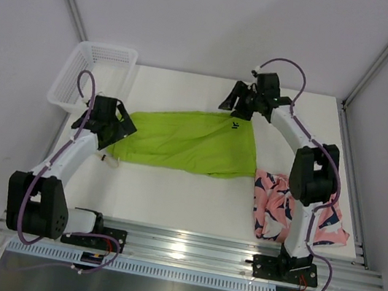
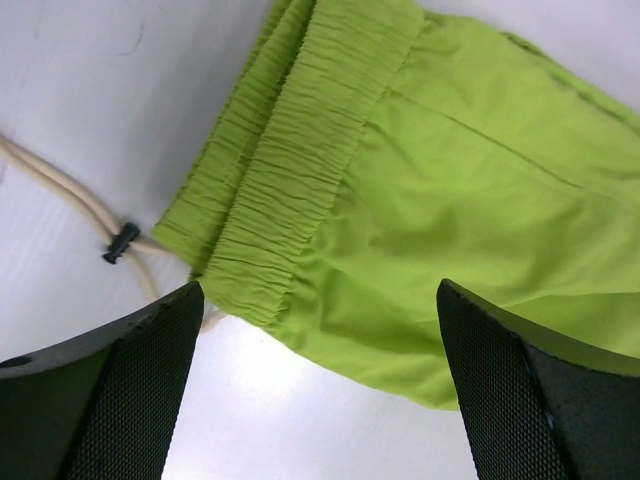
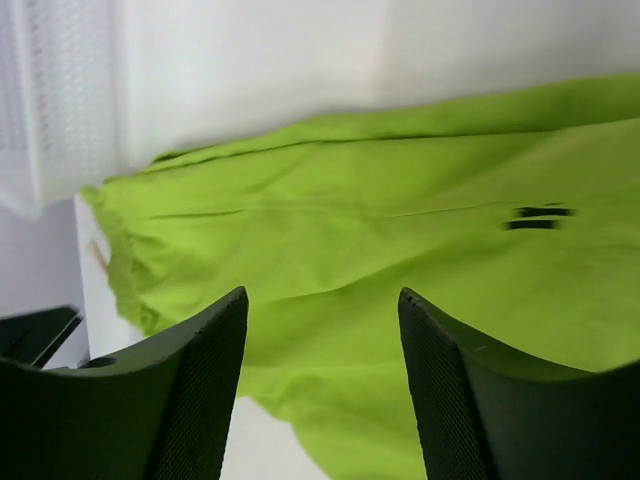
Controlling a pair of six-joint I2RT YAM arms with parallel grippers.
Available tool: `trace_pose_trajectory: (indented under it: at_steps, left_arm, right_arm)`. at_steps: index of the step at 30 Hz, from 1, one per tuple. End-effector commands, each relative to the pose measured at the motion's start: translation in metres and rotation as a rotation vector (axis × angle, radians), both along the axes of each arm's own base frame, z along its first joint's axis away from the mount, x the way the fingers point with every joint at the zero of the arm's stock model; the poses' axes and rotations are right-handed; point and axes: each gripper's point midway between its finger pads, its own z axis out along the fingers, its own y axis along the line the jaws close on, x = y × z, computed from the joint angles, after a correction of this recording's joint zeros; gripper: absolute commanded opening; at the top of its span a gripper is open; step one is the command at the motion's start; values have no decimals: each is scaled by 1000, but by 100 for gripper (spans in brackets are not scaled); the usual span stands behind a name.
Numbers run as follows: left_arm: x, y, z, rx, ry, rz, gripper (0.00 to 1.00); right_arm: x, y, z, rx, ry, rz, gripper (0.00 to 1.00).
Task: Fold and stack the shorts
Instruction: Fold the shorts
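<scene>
While flat, shorts (image 2: 450, 200) under left claw (image 2: 320, 292)

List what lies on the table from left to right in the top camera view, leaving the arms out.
white basket → green shorts → pink shorts

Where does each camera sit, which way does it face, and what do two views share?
Top external: above and behind the arms, looking down on the table; both show whole.
Left wrist: on the left arm, facing down at the green shorts, waistband end; left hand shows.
Right wrist: on the right arm, facing across their logo; right hand shows.
Shared: both wrists see the green shorts.
</scene>
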Motion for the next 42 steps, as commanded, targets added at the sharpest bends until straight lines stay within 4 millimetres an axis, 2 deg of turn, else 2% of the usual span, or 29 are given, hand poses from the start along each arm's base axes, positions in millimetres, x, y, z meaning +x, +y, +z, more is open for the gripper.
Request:
trace_pose_trajectory:
  at_steps: [1,4,6,8,9,10,11,12,13,16,17,19,20,23,24,31,33,36,40,42]
  left_arm:
    - [-6,21,9,132,-3,-19,99]
    - [-6,33,11,191,-10,11,99]
    - [0,30,12,192,-33,-23,99]
    - [3,26,9,189,-48,-50,99]
    - [8,24,12,192,-82,-66,99]
    - [5,23,2,192,-74,-78,99]
    - [6,19,4,184,-96,-105,99]
    - [9,19,6,186,-114,-110,99]
    - [7,19,0,191,-108,-118,99]
    - [8,18,-9,215,-97,-148,99]
    - [7,16,-14,217,-86,-165,99]
    - [7,16,-23,226,-53,-170,99]
    - [8,16,-24,231,-51,-175,99]
    - [10,15,-27,241,-55,-190,99]
    - [12,15,-27,249,-66,-194,99]
    - [21,5,-37,264,-97,-323,99]
    - [21,3,-46,262,-67,-342,99]
    - [21,13,-56,298,-10,-320,99]
    - [20,11,-65,289,22,-340,99]
    - [18,20,-68,321,56,-303,99]
  right_arm:
    - [-18,34,23,17,-77,74,66]
    - [-37,58,25,17,-85,119,69]
    - [-51,70,24,-5,-99,148,70]
    - [-59,74,23,-12,-98,161,71]
    - [-62,76,29,-2,-115,165,72]
    - [-72,79,20,-5,-96,179,73]
    - [-78,81,21,-2,-99,188,74]
    - [-82,83,29,7,-127,194,75]
    - [-95,83,18,-6,-106,207,75]
    - [-110,84,22,8,-134,213,77]
    - [-122,85,11,2,-113,229,77]
    - [-132,86,8,10,-116,238,77]
    - [-143,85,2,6,-104,247,77]
    - [-155,86,2,21,-108,266,78]
    - [-162,85,-6,18,-97,276,78]
    - [-179,89,-6,44,-94,314,78]
    - [-181,91,-4,52,-96,321,78]
    - [-185,93,-3,58,-94,328,78]
    - [-187,93,-4,64,-91,332,78]
    - [-189,94,-5,69,-86,338,78]
